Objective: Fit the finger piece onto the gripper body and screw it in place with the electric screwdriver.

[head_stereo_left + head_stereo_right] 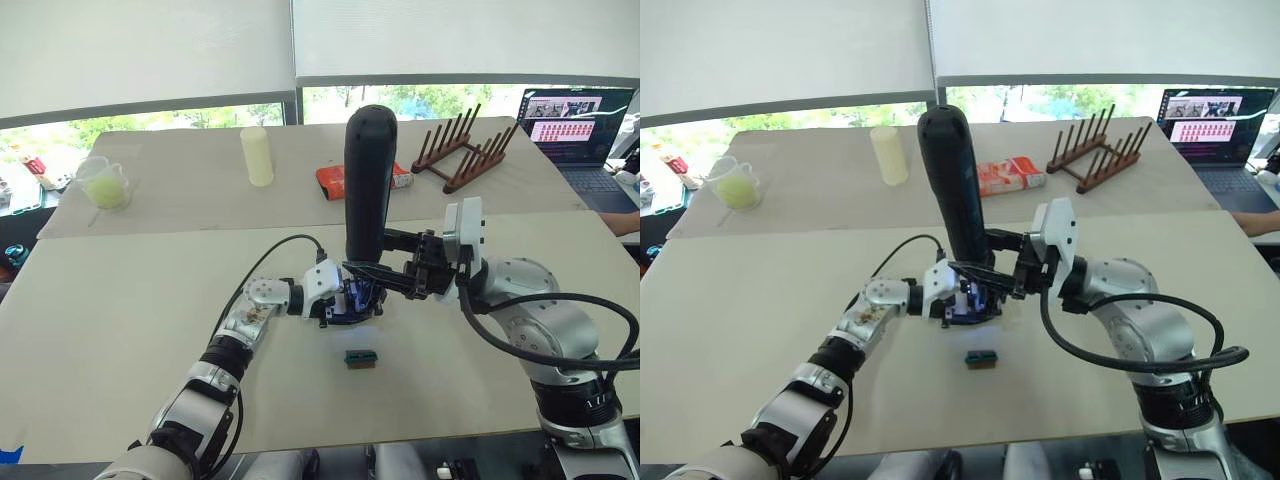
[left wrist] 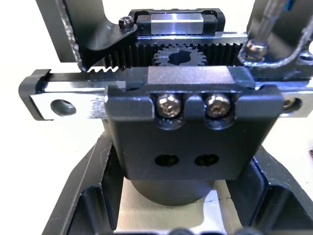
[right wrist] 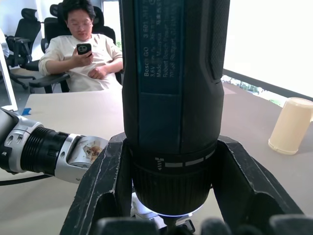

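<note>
1. The wide beige table point(image 1: 120, 330) carries the work; the landmark here is the small green block point(image 1: 361, 358) lying near its front middle.
2. A second beige table point(image 1: 200, 190) stands well beyond the block, bearing a dark wooden peg rack point(image 1: 462, 150), an orange-red box point(image 1: 1010, 176), a tall cream plastic cup point(image 1: 257, 155) and a clear measuring jug of yellow-green liquid point(image 1: 105, 184).
3. An open laptop point(image 1: 572, 125) sits far behind and to the right of the block.
4. In the right wrist view a seated person point(image 3: 80, 46) in a pale top holds a phone.
5. The long thick black electric screwdriver point(image 1: 368, 180) stands upright just behind the block, bit end down over the gripper body.
6. The right gripper point(image 1: 385, 272), behind and right of the block, has its two black fingers closed around the screwdriver's lower barrel.
7. The left gripper point(image 1: 340, 300), just behind and left of the block, clasps the gripper body with its fingers closed on the base.
8. The chunky black gripper body point(image 2: 193, 122) sits just behind the block, showing a toothed rack, a gear and two silver screws.
9. I cannot tell the finger piece apart from the mechanism.
</note>
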You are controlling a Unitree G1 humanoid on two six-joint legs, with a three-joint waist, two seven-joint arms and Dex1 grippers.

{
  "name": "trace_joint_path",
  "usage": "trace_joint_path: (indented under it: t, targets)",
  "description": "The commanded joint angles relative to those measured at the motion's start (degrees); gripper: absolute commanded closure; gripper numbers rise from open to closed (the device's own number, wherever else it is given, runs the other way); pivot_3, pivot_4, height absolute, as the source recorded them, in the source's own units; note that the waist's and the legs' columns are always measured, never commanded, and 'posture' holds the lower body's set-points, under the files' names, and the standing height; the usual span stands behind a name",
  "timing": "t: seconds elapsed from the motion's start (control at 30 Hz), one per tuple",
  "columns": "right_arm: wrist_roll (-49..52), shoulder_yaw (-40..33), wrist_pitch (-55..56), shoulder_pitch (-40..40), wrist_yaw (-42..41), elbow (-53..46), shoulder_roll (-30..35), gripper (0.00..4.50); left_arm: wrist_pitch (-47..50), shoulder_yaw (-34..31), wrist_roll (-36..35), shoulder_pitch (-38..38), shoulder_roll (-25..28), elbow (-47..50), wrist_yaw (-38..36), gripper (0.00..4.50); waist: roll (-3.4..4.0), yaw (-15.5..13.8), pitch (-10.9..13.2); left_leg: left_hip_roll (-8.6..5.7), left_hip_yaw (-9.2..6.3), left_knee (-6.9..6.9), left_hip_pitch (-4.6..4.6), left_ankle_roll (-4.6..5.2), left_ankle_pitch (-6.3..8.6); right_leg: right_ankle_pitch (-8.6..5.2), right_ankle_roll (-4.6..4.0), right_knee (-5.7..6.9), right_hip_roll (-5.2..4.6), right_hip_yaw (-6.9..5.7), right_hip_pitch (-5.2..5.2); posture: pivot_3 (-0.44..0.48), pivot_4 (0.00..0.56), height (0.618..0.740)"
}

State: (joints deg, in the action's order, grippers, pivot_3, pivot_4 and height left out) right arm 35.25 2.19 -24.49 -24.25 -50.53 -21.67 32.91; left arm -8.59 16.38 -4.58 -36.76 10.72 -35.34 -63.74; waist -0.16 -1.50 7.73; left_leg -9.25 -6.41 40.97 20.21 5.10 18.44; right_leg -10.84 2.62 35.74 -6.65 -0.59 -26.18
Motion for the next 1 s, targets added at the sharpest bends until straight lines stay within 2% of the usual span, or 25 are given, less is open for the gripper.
trace_joint_path:
  t: [0.03,0.23,0.5,0.57,0.6,0.63,0.67,0.8,0.93,1.0]
  targets:
    - [2.86,-2.62,-4.81,-3.00,1.19,-0.83,1.50,2.60,-0.88,-0.91,-0.51,-0.60,0.47,1.37,-0.40,2.15,0.00,0.06,0.00,0.00,0.00,0.00,0.00,0.00,0.00,0.00,0.00,0.00,-0.01,0.01,-0.01,0.000,0.150,0.740]
    - [14.40,-7.18,-9.30,-10.15,3.67,-6.94,-0.04,2.60,-1.14,-0.66,-0.19,-0.38,0.54,0.60,-0.88,2.15,-0.01,0.32,0.02,0.01,-0.02,-0.04,0.15,0.00,0.00,0.00,0.00,0.01,-0.03,0.00,-0.13,0.000,0.150,0.740]
    - [18.60,-7.65,-11.20,-11.19,5.42,-9.64,-0.37,2.60,-0.40,-0.73,0.34,-1.09,0.69,-0.57,-0.37,2.15,-0.02,0.36,0.02,0.00,-0.05,-0.03,0.13,0.01,0.00,0.00,0.00,0.00,-0.03,-0.02,-0.09,0.000,0.150,0.740]
    - [18.71,-7.36,-10.96,-10.21,4.59,-10.12,-0.17,2.60,0.57,-0.94,-0.47,-1.17,1.31,-0.11,-1.95,1.08,-0.02,0.39,0.02,0.00,-0.05,-0.04,0.13,0.01,0.00,0.00,0.00,0.01,-0.03,-0.02,-0.10,0.000,0.150,0.740]
    - [19.00,-7.17,-10.98,-9.96,4.25,-10.29,-0.21,2.60,-0.64,-0.85,-0.08,-1.13,2.28,0.24,-2.52,0.76,-0.02,0.53,0.02,0.00,-0.05,-0.04,0.13,0.01,0.00,0.00,0.00,0.02,-0.02,-0.02,-0.10,0.000,0.150,0.740]
    - [19.41,-6.97,-11.04,-9.75,3.93,-10.47,-0.29,2.60,-1.88,-0.84,0.17,-0.93,3.53,0.96,-3.33,0.23,-0.01,0.64,0.02,0.00,-0.05,-0.05,0.14,0.01,0.00,0.00,0.00,0.04,-0.02,-0.03,-0.12,0.000,0.150,0.740]
    - [19.91,-6.84,-11.18,-9.58,3.62,-10.58,-0.37,2.60,-1.72,-1.29,-0.24,-0.73,4.56,1.99,-3.86,0.00,-0.02,0.80,0.02,0.01,-0.05,-0.06,0.14,0.01,0.00,0.00,0.00,0.05,-0.02,-0.02,-0.12,0.000,0.150,0.740]
    - [22.55,-6.70,-11.96,-7.38,0.14,-11.67,0.83,2.60,1.08,-2.97,-3.55,0.59,9.65,7.71,-8.55,0.00,-0.01,0.98,0.02,0.02,-0.05,-0.12,0.14,0.01,0.00,0.00,0.00,0.07,-0.01,-0.03,-0.15,0.000,0.150,0.740]
    - [22.62,-6.34,-10.73,-2.73,-3.61,-13.64,2.35,2.60,2.68,-0.42,-6.14,4.92,17.86,18.24,-19.86,0.00,0.00,1.08,0.02,0.02,-0.07,-0.16,0.14,0.04,0.02,0.00,0.00,0.07,0.00,-0.06,-0.14,0.000,0.150,0.740]
    - [21.39,-5.88,-9.55,-1.26,-4.34,-14.10,2.26,2.60,3.84,0.20,-6.84,6.29,19.78,21.68,-21.76,0.00,0.02,0.98,0.03,0.01,-0.07,-0.15,0.13,0.05,0.03,0.00,0.00,0.04,0.01,-0.06,-0.12,0.000,0.150,0.740]
